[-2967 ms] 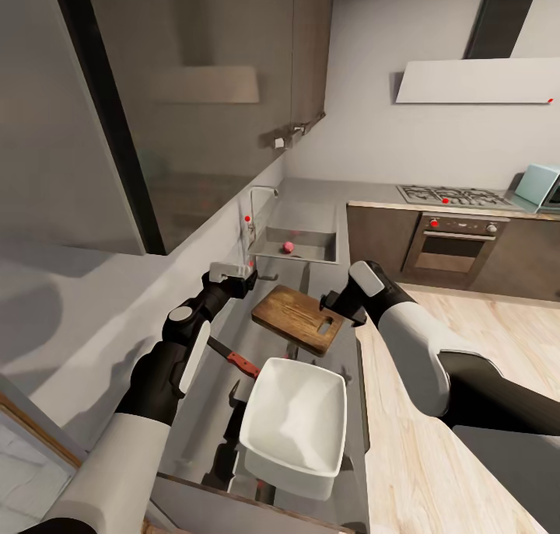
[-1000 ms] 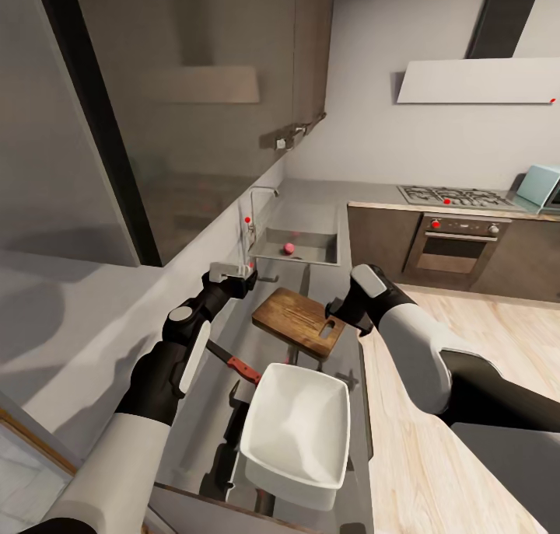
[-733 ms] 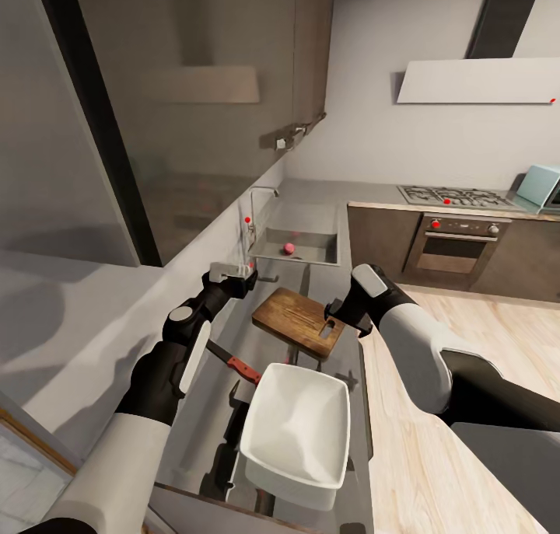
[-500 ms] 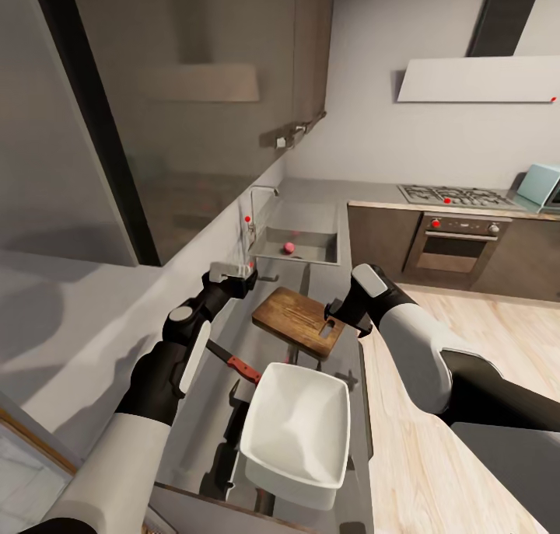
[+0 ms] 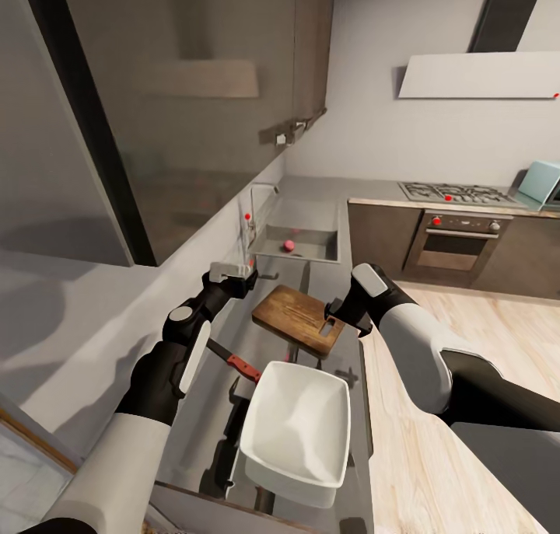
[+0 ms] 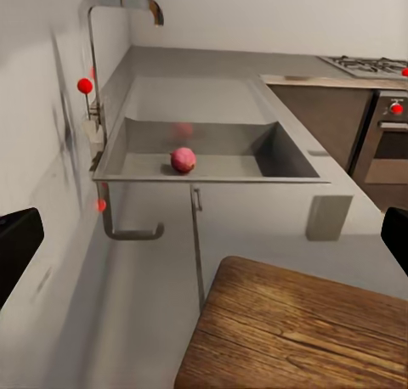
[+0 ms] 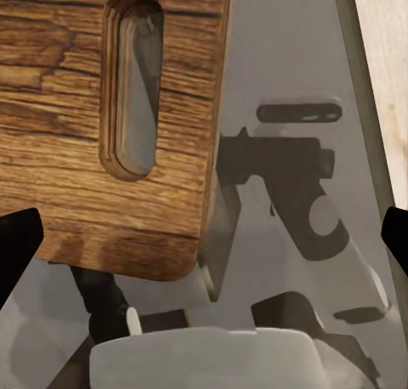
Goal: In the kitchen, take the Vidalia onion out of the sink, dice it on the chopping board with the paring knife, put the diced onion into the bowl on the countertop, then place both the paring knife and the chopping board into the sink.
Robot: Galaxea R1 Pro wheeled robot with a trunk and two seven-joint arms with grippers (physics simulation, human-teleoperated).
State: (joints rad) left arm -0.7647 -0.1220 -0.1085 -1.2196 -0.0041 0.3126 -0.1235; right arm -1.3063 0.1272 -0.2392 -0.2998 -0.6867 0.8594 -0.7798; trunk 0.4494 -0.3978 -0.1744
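Pink and round, the small Vidalia onion (image 5: 288, 246) lies in the far rectangular steel sink (image 5: 315, 254), well beyond both end effectors. The dark brown wooden chopping board (image 5: 299, 319) rests on the grey metallic desk (image 5: 327, 200) between the left end effector (image 5: 231, 273) and right end effector (image 5: 336, 310), both wide open and empty. Nearer lie the red-handled paring knife (image 5: 234, 361) and white squarish bowl (image 5: 295, 431).

Grained wooden chopping board (image 5: 299, 319), glossy metallic countertop (image 5: 327, 276)
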